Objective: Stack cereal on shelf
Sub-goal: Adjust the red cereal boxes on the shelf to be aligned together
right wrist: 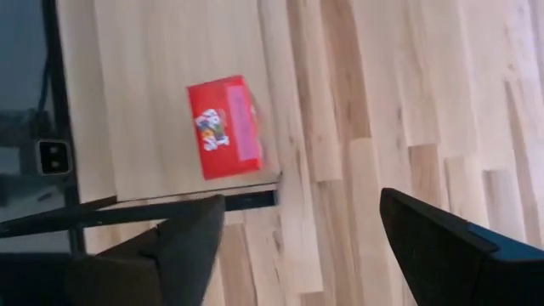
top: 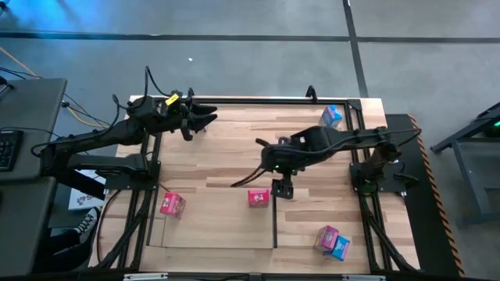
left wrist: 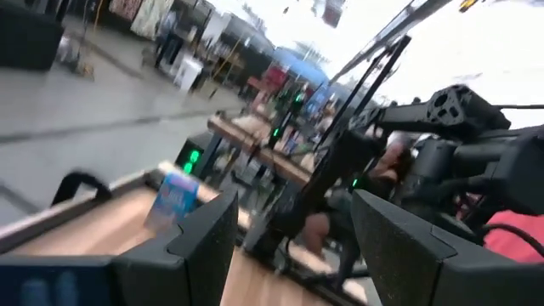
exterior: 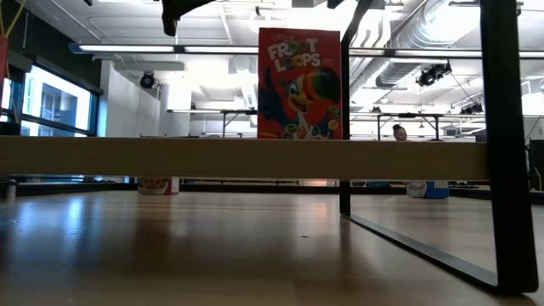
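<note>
Cereal boxes lie scattered over a striped planked tabletop [top: 312, 176] in the high view, with grey floor around it: a pink box [top: 172, 204] at the left edge of the pale wooden shelf [top: 215, 222], a red box [top: 258, 197] near the shelf's right wall, a pink and a light blue box [top: 333, 242] touching each other at the near right corner, and another light blue box [top: 331, 116] at the far right corner. The left gripper [top: 205, 119] hangs over the far left of the table with fingers spread, holding nothing; the right gripper [top: 283, 190] sits just beside the red box — jaws wide, empty. In the low view the red box [exterior: 300, 83], printed with a toucan, stands upright on the shelf panel [exterior: 246, 158], an open hall with ceiling lights behind it. The left wrist view shows a blurred blue box [left wrist: 175, 196] on the table edge and the other arm beyond. The right wrist view looks down on the red box [right wrist: 226, 127] on the light panel, close to its dark side wall [right wrist: 153, 208].
</note>
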`<state>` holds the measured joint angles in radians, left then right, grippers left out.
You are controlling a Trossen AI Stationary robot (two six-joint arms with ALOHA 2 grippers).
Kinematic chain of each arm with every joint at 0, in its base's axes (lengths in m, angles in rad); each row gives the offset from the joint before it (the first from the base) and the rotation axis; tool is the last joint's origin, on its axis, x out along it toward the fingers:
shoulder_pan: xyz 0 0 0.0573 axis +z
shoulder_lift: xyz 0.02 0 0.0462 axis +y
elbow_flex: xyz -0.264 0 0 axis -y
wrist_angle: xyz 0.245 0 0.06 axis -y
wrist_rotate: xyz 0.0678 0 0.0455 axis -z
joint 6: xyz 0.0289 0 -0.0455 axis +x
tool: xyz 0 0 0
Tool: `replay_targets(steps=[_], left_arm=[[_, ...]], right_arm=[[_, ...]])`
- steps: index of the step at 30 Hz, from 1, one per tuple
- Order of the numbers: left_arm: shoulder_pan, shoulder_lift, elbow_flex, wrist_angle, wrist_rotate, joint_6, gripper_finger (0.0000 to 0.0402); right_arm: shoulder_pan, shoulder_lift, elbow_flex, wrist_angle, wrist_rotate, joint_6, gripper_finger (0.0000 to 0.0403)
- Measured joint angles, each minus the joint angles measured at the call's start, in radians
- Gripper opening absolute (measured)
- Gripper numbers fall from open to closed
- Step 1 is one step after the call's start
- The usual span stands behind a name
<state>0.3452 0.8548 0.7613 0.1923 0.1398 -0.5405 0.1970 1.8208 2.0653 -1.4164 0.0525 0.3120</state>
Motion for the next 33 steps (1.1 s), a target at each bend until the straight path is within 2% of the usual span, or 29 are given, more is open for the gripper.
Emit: replay_targets(steps=[3, 9, 11, 15, 20, 25, 33], left_arm=[[-0.01, 0.006, 0.101, -0.235, -0.006, 0.015, 0.0222], [-0.092, 0.097, 0.373, -0.852, -0.072, 0.033, 0.0222], [-0.131, 0.133, 0.449, -1.036, -0.108, 0.003, 0.0222], [-0.215, 0.21, 0.568, -1.285, -0.169, -0.101, 0.0222], [-0.318, 0.31, 0.678, -1.507, -0.211, -0.244, 0.0222], [-0.446, 0.438, 0.765, -1.75, -0.212, -0.382, 0.0222], [-0.675, 0.598, 0.782, -1.761, -0.145, -0.64, 0.0222]], right_arm=[[0.0, -0.063, -0.122, 0.064, 0.011, 0.025, 0.0303], [-0.007, -0.208, -0.356, 0.192, 0.055, 0.074, 0.0303], [-0.013, -0.255, -0.412, 0.221, 0.081, 0.091, 0.0303], [-0.027, -0.352, -0.489, 0.277, 0.158, 0.134, 0.0302], [-0.043, -0.443, -0.558, 0.362, 0.225, 0.16, 0.0302], [-0.06, -0.469, -0.575, 0.383, 0.242, 0.153, 0.0302], [-0.062, -0.456, -0.576, 0.386, 0.272, 0.088, 0.0302]])
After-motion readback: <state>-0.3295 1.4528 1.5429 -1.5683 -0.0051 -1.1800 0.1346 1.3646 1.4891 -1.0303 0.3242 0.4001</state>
